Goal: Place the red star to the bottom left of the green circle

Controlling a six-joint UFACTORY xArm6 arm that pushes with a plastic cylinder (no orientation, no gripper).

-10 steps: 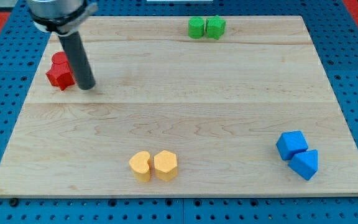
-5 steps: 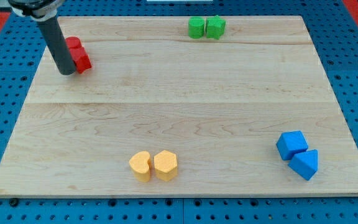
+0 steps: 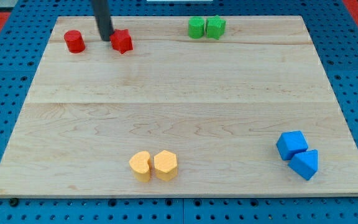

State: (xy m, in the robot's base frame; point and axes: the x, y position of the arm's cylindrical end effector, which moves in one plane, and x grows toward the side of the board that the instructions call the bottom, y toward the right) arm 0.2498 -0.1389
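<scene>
Two reds are sitting near the board's top-left corner; my tip [image 3: 106, 38] is touching the red star [image 3: 122, 42], no claw showing.

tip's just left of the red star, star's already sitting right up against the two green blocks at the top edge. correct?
Not quite. My tip is just left of the red star, but the star is not against the green blocks. The camera view shows a clear stretch of bare board between it and the green circle, which sits touching the other green block at the view's top.
</scene>
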